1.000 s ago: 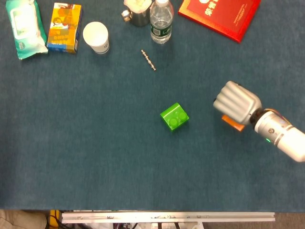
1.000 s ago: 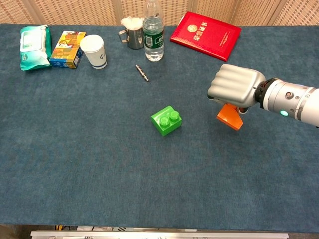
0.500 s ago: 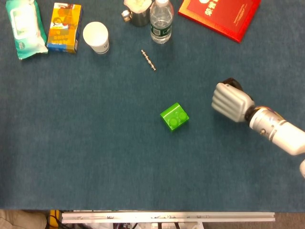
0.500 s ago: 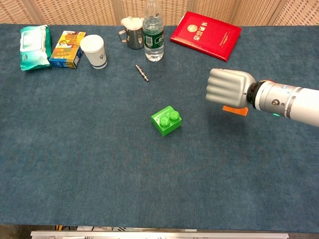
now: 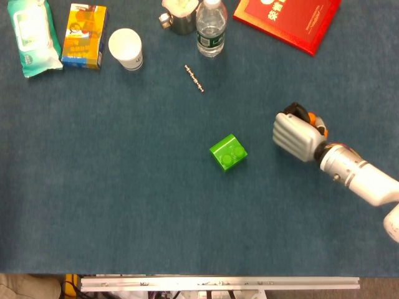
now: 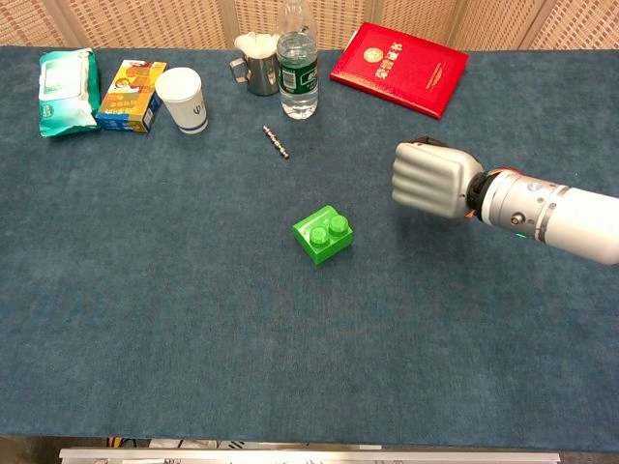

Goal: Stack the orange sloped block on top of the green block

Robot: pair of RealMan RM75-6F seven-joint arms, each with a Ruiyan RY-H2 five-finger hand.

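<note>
Blue felt covers the table (image 5: 112,187) seen from the head camera, with a metal rail along its near edge. Along the far edge, from the left corner, lie a pack of wet wipes (image 5: 34,34), an orange carton (image 5: 85,35), a white paper cup (image 5: 126,48), a steel cup (image 5: 179,17), a clear water bottle (image 5: 211,26) and a red booklet (image 5: 287,18). A small metal rod (image 5: 194,78) lies on the felt just in front of the bottle. The green block (image 5: 228,152) sits near the middle of the table, studs up, with bare felt all round it. To its right, toward the right edge, the right hand (image 5: 298,135) is curled into a fist, knuckles facing the green block. A sliver of the orange sloped block (image 5: 310,118) shows at the far side of the fist, gripped inside the closed fingers. The hand and the green block are apart. The left hand is out of sight.

From the chest camera the same row of things runs along the far edge. The green block (image 6: 323,233) rests on the felt at the middle. The right hand (image 6: 431,180) hangs above the table to the right of it, fingers folded tight toward the camera, the silver forearm reaching off to the right edge. The orange block is hidden behind the fingers in this view.
</note>
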